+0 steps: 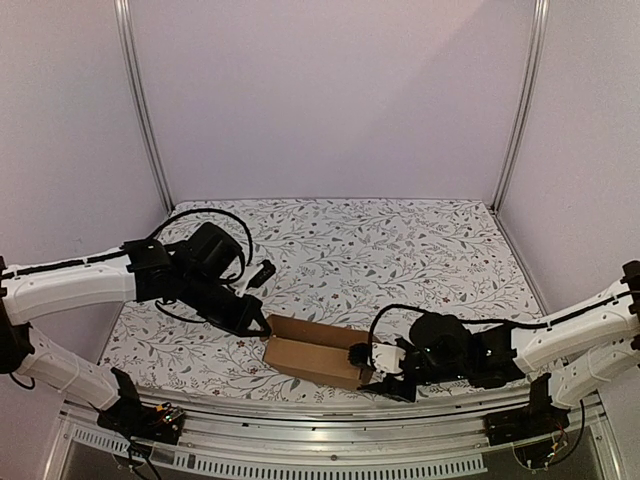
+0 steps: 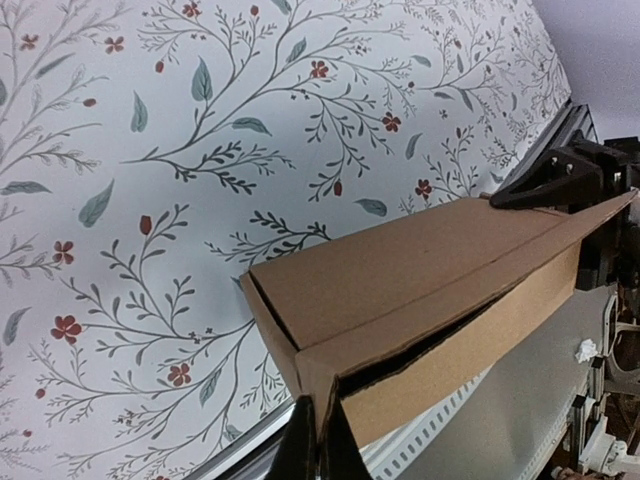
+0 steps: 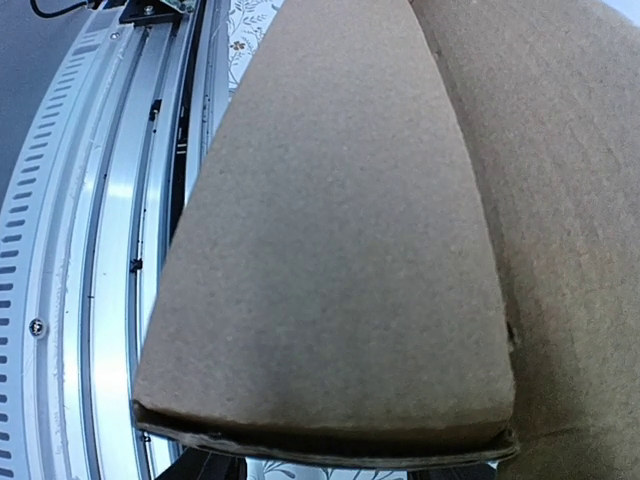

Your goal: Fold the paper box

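Centrally, the paper box [image 1: 315, 352] is held in the air as a narrow brown carton near the front edge of the floral-patterned table [image 1: 400, 250], spanning the gap between the two arms. In the left wrist view its top panel [image 2: 400, 270] and side panel [image 2: 470, 350] meet along a long seam that is not closed: a dark slit runs between them and widens toward the near corner.

The left gripper [image 1: 262, 328] meets the carton's left end. Its fingertips [image 2: 298, 455] are drawn together on a thin cardboard edge at that corner, pinching it.

The right gripper [image 1: 378, 368] sits at the opposite end. Cardboard fills almost the whole right wrist view, and only dark slivers of the fingers [image 3: 205, 465] show beneath the box end, but those jaws are about half open, most likely closed on the cardboard.

Judged from this arrangement, the carton is formed but not yet locked.

Risks from here:
- Pull along the box's length from both ends could tear the thin pinched edge or spring the open seam wider.
- Inward push could buckle the hollow body, which has little stiffness while the seam gapes.
- A release at either end could let the light carton tip or drop toward the metal rail [image 1: 350, 425] just beyond the table edge.
- Working a tab blind at the right end risks creasing it rather than seating it.
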`<action>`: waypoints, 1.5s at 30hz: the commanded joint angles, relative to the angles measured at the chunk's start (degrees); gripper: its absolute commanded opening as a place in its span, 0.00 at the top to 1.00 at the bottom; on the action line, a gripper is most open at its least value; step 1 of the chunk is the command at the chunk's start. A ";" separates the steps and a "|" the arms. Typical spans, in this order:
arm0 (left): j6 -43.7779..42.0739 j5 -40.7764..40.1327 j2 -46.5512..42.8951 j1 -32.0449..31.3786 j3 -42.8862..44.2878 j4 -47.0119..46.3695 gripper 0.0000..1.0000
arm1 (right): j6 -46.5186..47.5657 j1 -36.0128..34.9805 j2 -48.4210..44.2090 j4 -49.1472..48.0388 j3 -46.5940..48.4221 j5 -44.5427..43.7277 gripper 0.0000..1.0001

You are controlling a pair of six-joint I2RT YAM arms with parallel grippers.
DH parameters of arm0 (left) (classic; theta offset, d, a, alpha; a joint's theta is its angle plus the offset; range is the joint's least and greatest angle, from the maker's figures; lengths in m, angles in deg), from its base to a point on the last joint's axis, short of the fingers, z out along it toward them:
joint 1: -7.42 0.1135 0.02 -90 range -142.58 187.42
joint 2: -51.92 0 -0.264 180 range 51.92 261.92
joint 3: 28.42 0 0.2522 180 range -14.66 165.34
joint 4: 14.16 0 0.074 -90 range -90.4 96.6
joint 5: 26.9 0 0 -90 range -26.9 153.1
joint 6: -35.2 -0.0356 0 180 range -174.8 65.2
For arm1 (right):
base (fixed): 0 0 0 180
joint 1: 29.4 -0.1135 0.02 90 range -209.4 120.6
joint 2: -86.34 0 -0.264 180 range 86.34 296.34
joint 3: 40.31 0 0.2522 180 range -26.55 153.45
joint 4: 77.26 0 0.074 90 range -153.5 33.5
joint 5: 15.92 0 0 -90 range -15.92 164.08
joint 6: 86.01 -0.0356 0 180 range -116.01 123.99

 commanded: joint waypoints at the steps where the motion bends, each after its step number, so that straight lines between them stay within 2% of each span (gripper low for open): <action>1: 1.21 3.98 1.58 -1.88 0.98 -2.48 1.00 | -4.18 0.91 3.80 -1.54 -0.65 -5.15 0.73; 14: 6.09 -6.78 5.10 -6.27 -1.12 -3.66 1.00 | -13.99 4.31 15.05 -5.69 1.40 -3.23 0.73; 25: 10.03 -16.29 4.67 -9.35 -2.45 -2.73 1.00 | -17.57 7.74 16.39 -6.52 1.29 -2.74 0.72; 45: 14.80 -15.99 5.24 -12.44 -6.29 -6.68 1.00 | -20.82 8.87 18.61 -7.00 1.73 -3.73 0.70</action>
